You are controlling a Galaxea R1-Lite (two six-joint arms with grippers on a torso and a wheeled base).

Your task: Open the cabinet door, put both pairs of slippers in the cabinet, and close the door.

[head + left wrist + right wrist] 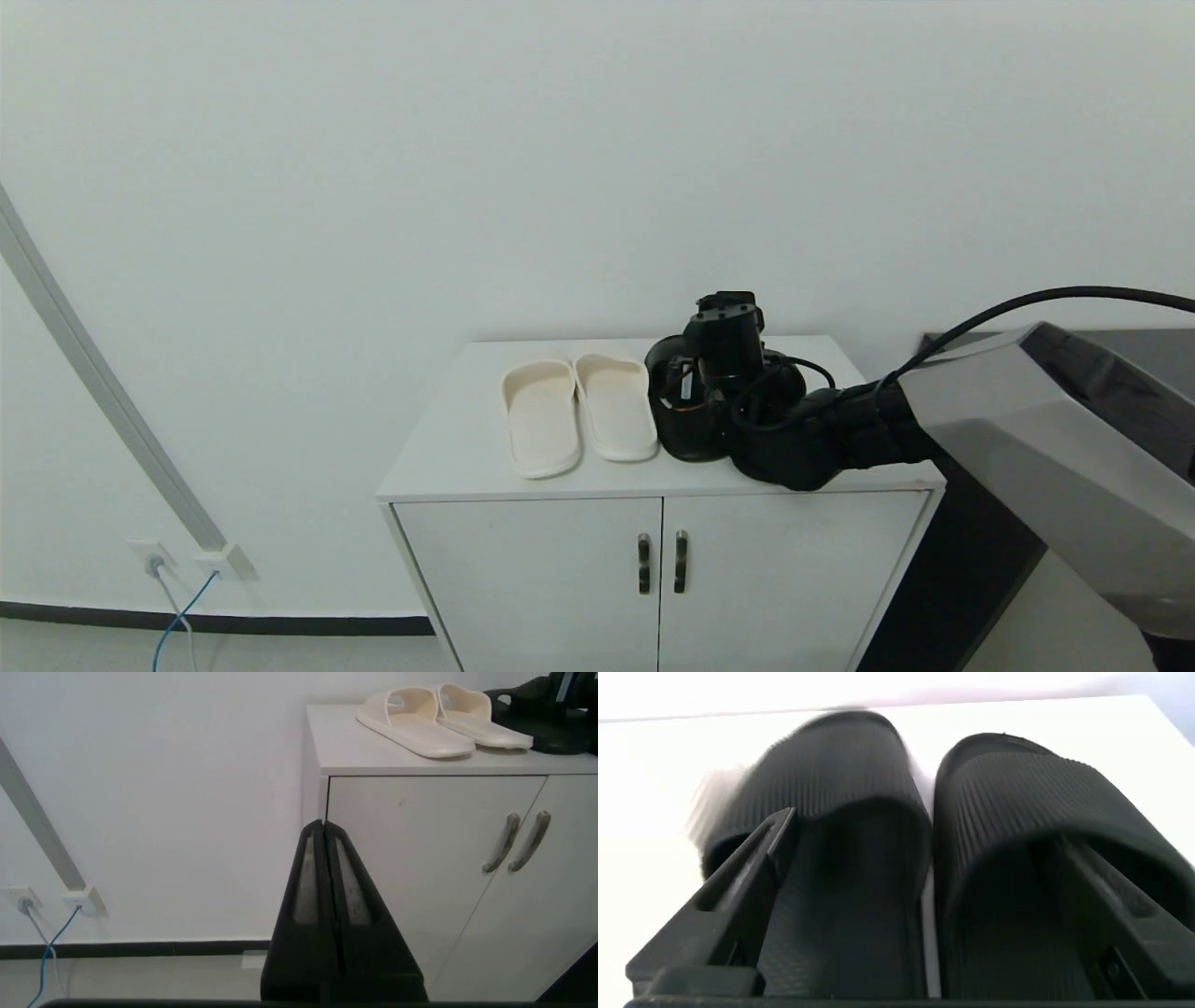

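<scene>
Black slippers (pixel 1008 812) on cabinet (pixel 448 448), toes to wall (pixel 560 140); right claw (pixel 920 835) wide (finger (pixel 738 882) in each); left claw (pixel 324 835) closed

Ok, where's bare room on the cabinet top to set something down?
Bare strip of cabinet top between its left edge and the white slippers. Right half is crowded: black slippers with the right hand at them.

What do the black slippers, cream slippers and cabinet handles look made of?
Black slippers: likely moulded rubber or foam, matte, with fine ribbing across the straps.
Cream slippers: apparently similar one-piece moulded foam or plastic, smooth and matte.
Cabinet handles: probably metal, from the dull grey sheen; coated plastic is possible.
</scene>
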